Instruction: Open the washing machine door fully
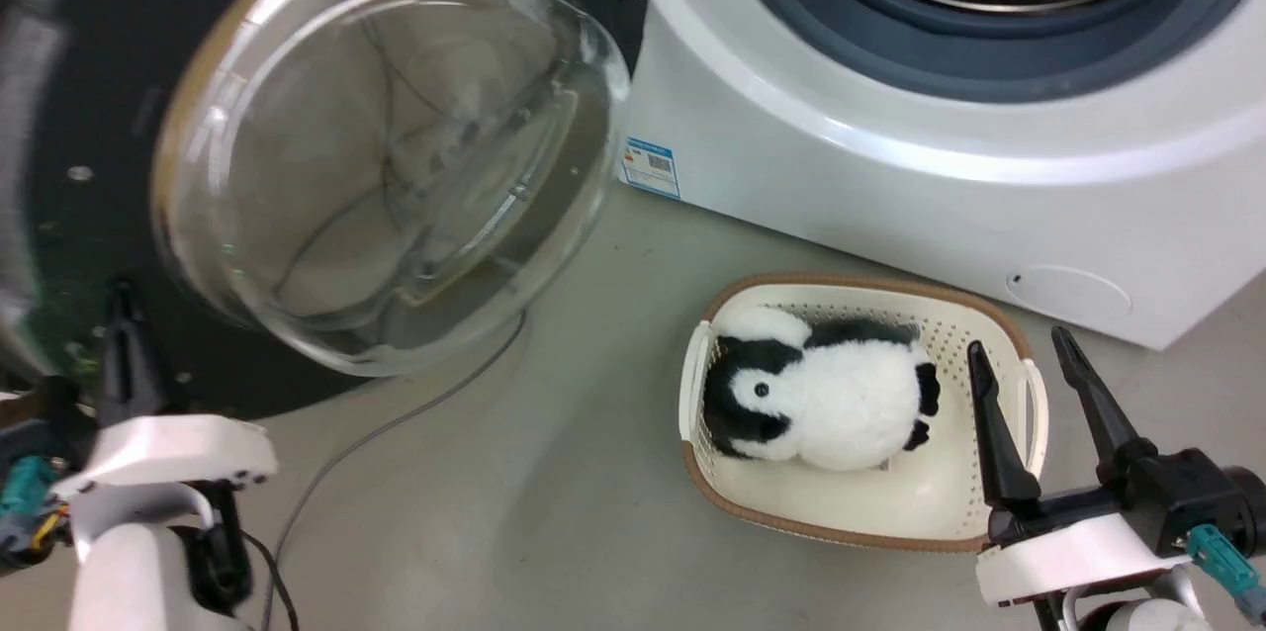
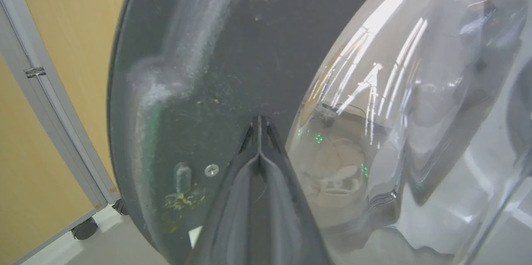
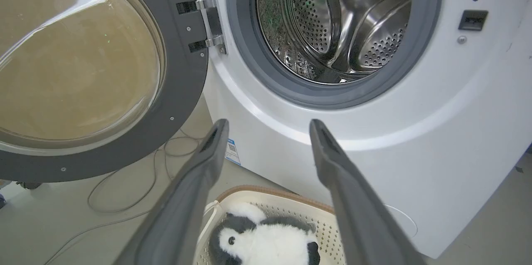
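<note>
The left gripper (image 2: 259, 120), jaws shut and empty, is pointing at the round glossy black glass-windowed washing machine door (image 2: 249, 49); the right gripper (image 1: 1017, 339) is hovering, jaws wide apart.

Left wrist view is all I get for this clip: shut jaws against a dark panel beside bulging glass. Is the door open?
Observer: Yes. The right wrist view shows the washing machine door swung wide on its hinge, with the steel drum exposed.
Operator: Where is the other arm?
Observer: The right gripper holds nothing, jaws open, by a basket on the floor before the washing machine.
Operator: Anything in the basket?
Observer: A black-and-white plush penguin.
</note>
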Robot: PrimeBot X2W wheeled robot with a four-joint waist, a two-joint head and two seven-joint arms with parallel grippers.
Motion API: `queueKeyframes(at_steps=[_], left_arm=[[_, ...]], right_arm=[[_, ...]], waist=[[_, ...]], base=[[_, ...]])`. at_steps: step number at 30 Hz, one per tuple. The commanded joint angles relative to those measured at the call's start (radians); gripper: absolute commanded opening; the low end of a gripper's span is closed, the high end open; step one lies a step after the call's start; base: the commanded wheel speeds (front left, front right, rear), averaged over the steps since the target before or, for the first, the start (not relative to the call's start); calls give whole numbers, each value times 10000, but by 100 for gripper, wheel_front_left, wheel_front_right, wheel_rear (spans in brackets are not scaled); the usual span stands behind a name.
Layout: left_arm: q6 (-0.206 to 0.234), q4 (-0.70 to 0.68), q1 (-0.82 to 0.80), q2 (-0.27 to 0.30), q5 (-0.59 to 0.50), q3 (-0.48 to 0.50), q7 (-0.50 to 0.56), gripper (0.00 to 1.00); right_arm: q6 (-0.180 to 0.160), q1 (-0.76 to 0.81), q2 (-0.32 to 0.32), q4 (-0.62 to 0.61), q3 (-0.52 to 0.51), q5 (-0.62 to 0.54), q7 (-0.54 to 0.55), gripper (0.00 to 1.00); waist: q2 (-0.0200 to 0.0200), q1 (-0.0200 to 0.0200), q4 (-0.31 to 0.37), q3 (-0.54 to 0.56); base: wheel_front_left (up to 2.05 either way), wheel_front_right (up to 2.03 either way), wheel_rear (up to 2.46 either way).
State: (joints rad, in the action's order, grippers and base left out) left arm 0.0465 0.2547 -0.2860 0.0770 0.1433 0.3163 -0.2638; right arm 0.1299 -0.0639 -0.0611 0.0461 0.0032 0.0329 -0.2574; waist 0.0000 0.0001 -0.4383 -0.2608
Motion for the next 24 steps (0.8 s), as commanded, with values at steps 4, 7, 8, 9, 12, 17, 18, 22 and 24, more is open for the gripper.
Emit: queueKeyframes(at_steps=[4, 7, 8, 9, 12, 17, 18, 22, 24], left_arm=[[-188, 542, -580, 202, -53, 631, 20, 0], [-322, 951, -967, 372, -132, 974, 20, 0], [-345, 1095, -1099, 434, -153, 1093, 20, 0], [-353, 1226, -1227, 493, -168, 1224, 20, 0], [-334, 1518, -1531, 606, -238, 1566, 20, 0], [-368, 1876, -1823, 781, -440, 1932, 20, 0], [-365, 1958, -1860, 807, -482, 1986, 20, 0], [-399, 2194, -1929, 893, -610, 2164, 20, 0], [-441, 2162, -1921, 885, -704, 2171, 20, 0]], right_arm=[[8, -245, -131, 8, 38, -49, -44, 100], [8, -350, -187, 17, 39, -50, -44, 100], [8, -383, -203, 18, 38, -53, -44, 100], [8, -416, -217, 18, 43, -55, -44, 100], [8, -490, -243, 18, 31, -67, -44, 100], [8, -522, -246, -8, -40, -76, -44, 100], [8, -514, -244, -13, -56, -79, -44, 100], [8, -497, -226, -23, -57, -76, -44, 100], [8, -477, -203, -47, -116, -72, -44, 100]], waist=[[0, -1, 217, -253], [0, -1, 309, -371], [0, -1, 340, -407], [0, -1, 377, -440], [0, -1, 474, -517], [0, -1, 638, -596], [0, -1, 663, -603], [0, -1, 792, -596], [0, -1, 824, -562]], base=[[0, 0, 0], [0, 0, 0], [0, 0, 0], [0, 0, 0], [0, 0, 0], [0, 0, 0], [0, 0, 0], [0, 0, 0], [0, 0, 0]])
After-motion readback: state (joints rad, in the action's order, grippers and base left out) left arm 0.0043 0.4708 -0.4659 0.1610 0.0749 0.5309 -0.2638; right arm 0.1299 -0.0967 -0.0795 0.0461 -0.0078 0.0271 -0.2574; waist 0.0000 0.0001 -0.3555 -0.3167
